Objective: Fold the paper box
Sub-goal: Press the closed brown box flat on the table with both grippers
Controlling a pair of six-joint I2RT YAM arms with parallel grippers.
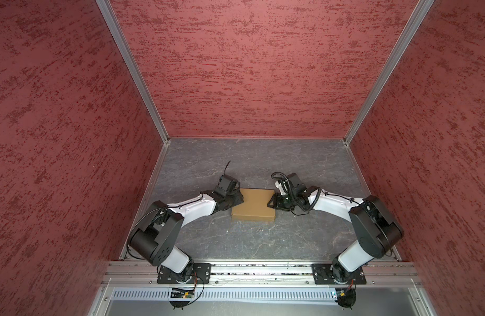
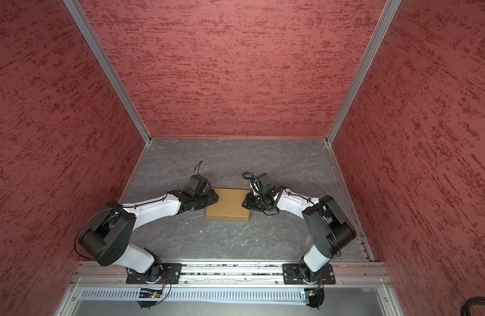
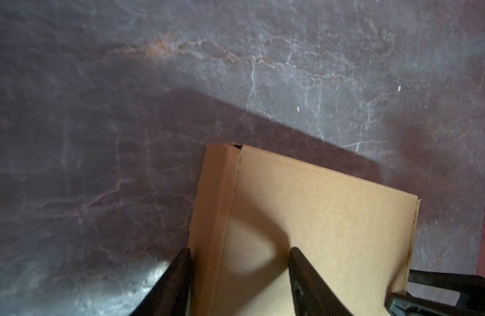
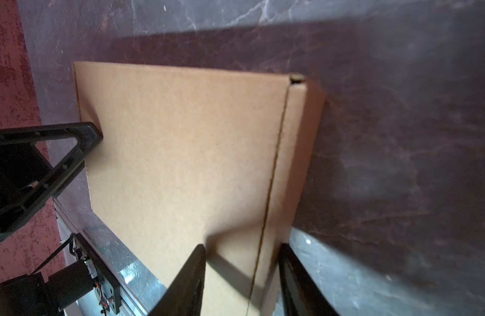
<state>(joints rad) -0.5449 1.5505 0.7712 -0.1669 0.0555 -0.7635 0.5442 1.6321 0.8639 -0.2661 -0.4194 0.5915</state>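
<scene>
A plain tan-brown corrugated cardboard box (image 1: pixel 253 203), shallow and square, lies flat on a dark grey marbled desk (image 1: pixel 263 161), directly between two black robot hands that meet it from opposite sides. Its lid is down, and no loose flaps show in both top views. The left hand (image 1: pixel 239 199) touches the box edge nearest to it. In the left wrist view its jaws stand partly apart, straddling that edge. One finger (image 3: pixel 178 276) sits just outside the narrow side wall (image 3: pixel 212 208) and the other is over the lid, with nothing pinched between them. The right hand (image 1: pixel 272 201) mirrors this at its own edge, jaws moderately apart. One finger (image 4: pixel 192 279) is over the lid and the other just beside the wall, and a creased fold line (image 4: pixel 274 164) runs out ahead between them. Whether either hand presses on the cardboard or merely rests against it cannot be told. A small dark gap (image 4: pixel 296 79) shows at the corner farthest ahead of the right hand. The folding looks almost finished, and the step in hand seems to be squaring the box and seating the lid. The next move probably calls for even pressure from both hands, so the light box does not slide or skew. The hands would then need to withdraw gently without lifting the lid.
</scene>
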